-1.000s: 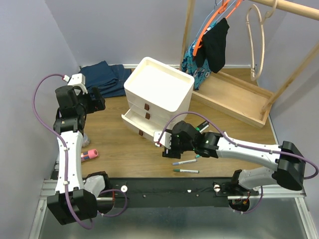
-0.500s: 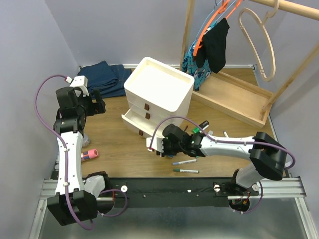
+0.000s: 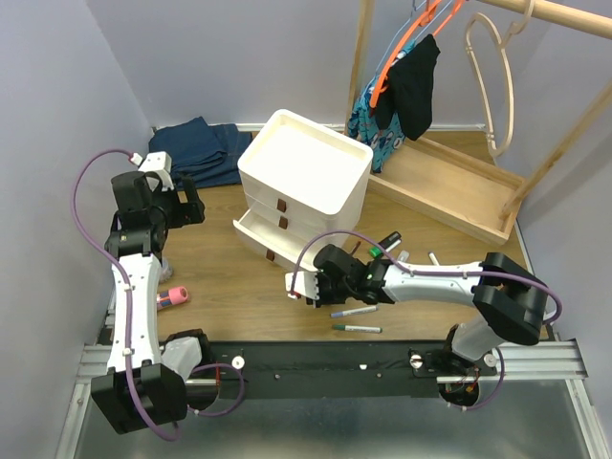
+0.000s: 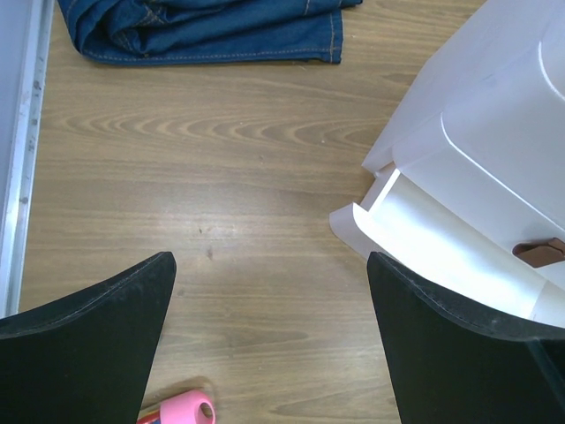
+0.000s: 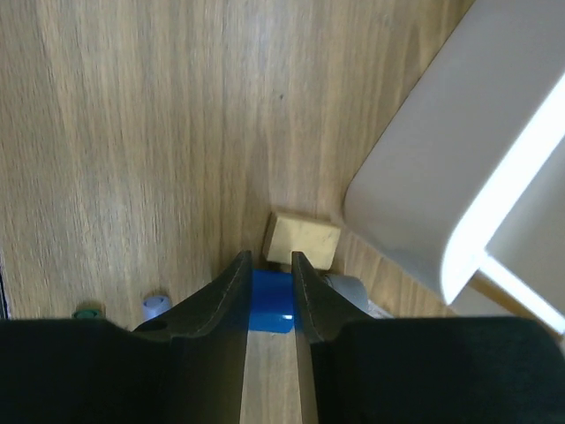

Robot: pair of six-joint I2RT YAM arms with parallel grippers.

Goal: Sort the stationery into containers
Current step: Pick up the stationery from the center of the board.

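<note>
- White drawer stack (image 3: 304,187): bottom drawer ajar, visible part empty.
- Right gripper (image 5: 270,291) pinches the blue cap (image 5: 270,311); left gripper (image 4: 269,344) gapes idle.
- Markers (image 3: 355,319) at 6 o'clock remain unsorted.

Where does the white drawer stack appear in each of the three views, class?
Top external: white drawer stack at centre, bottom drawer pulled out.
Left wrist: right edge, open drawer below it.
Right wrist: upper right corner, a rounded white edge.
Shared landmark: wooden table.
</note>
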